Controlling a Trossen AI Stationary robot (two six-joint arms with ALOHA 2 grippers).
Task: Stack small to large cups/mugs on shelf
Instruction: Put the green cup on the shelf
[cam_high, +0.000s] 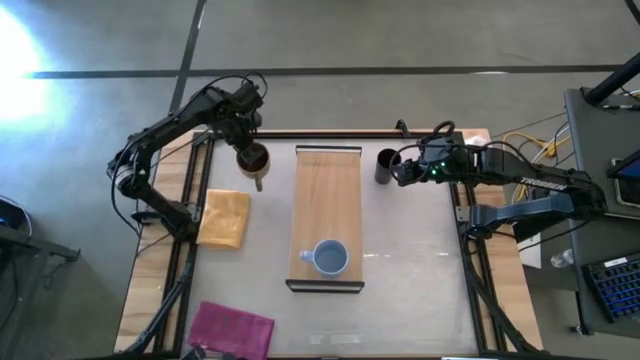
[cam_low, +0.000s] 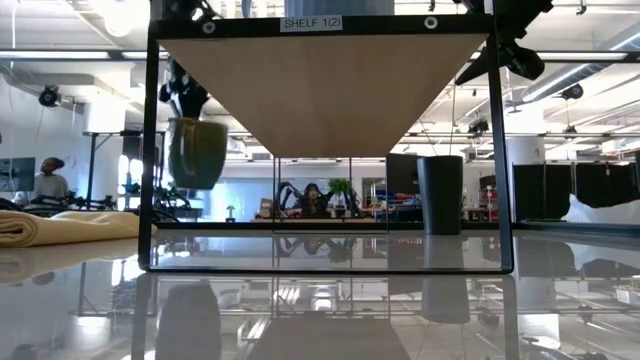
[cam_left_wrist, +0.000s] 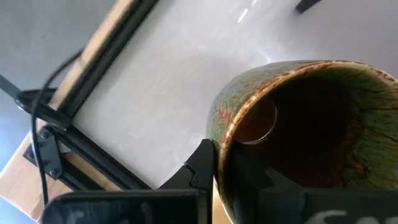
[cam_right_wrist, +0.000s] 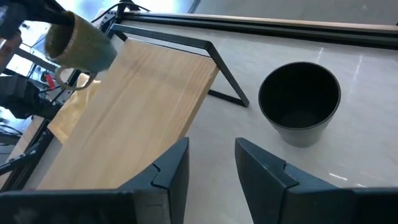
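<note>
While I look down from above, I see the shelf (cam_high: 327, 205) as a long rectangular board of light wood with clear grain and dark short ends, lying along the middle of the pale, glossy bench (cam_high: 410, 270). From the low camera, the same shelf shows as a wooden plate carried on a thin black frame.

On the shelf, near its one end, sits the small light-blue cup (cam_high: 330, 257), round and smooth, with its opening up.

My left end effector (cam_high: 248, 140) is off the shelf's far left corner and is closed on the mustard-brown mug (cam_high: 254, 160). In the left wrist view one dark finger presses the outside wall of the mug just under the rim, and the glaze there looks speckled, green-brown, with a dark inside. The low view shows the mug lifted clear of the bench, hanging beside the frame post.

My right end effector (cam_right_wrist: 211, 165) is open, with a clear gap between its two dark fingers, and it holds nothing. The black cup (cam_right_wrist: 300, 101), a plain matte cylinder, stands upright on the bench just in front of it, beside the shelf's far right corner.

A folded yellow cloth (cam_high: 224, 218) lies left of the shelf, and a magenta cloth (cam_high: 232, 329) lies at the bench's near edge.
</note>
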